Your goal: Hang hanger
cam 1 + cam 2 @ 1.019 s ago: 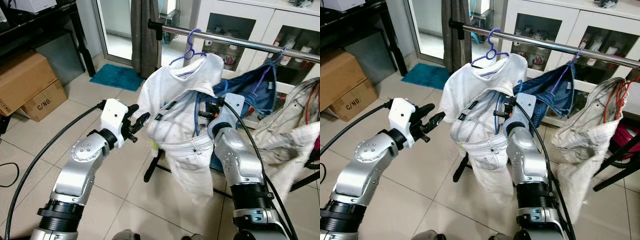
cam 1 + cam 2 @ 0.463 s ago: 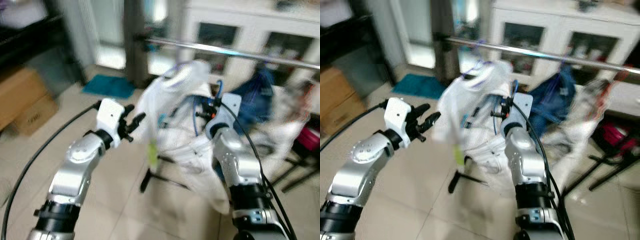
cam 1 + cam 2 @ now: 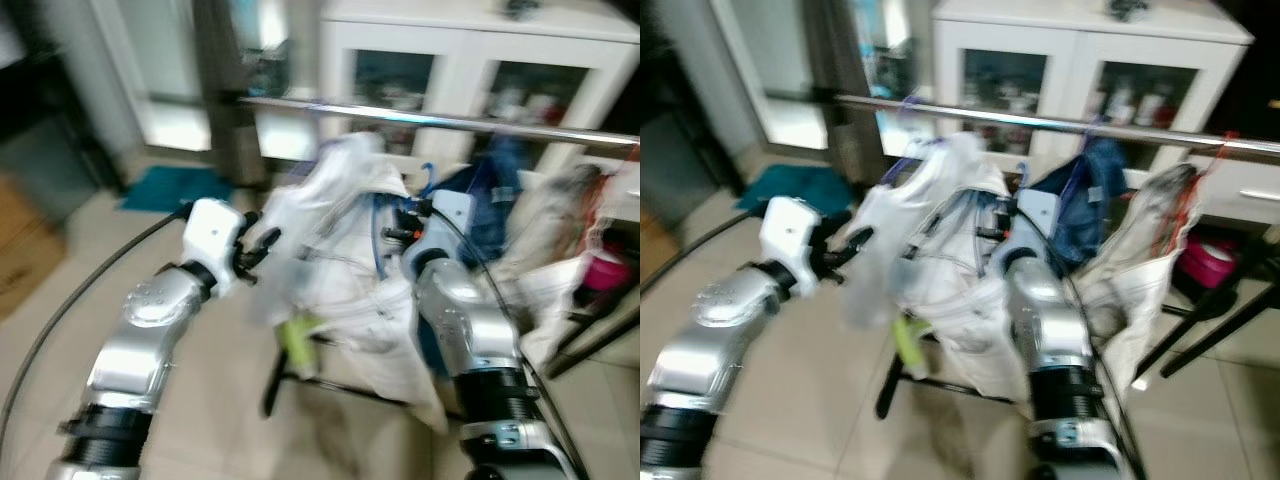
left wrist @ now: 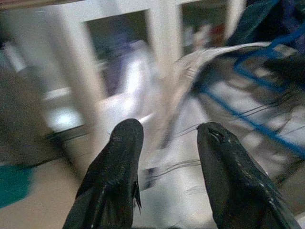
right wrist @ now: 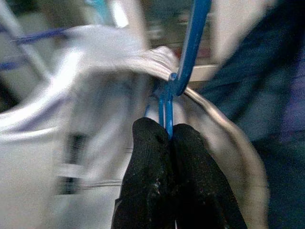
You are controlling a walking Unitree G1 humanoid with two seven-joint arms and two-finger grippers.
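While camera swung rightward: right end effector point(image 5: 167, 138) still clamped on blue hanger point(image 5: 189, 52), left end effector point(image 4: 167, 136) apart.

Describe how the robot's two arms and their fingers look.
Both arms are jointed silver metal with black ribbed collars near the base. The left gripper sits on a white block, the right gripper on a pale one. A black cable runs along each arm. The fingers are long, black and rounded.

White glass-door cabinet point(image 3: 470, 60), tiled floor point(image 3: 200, 400), teal mat point(image 3: 165, 187).
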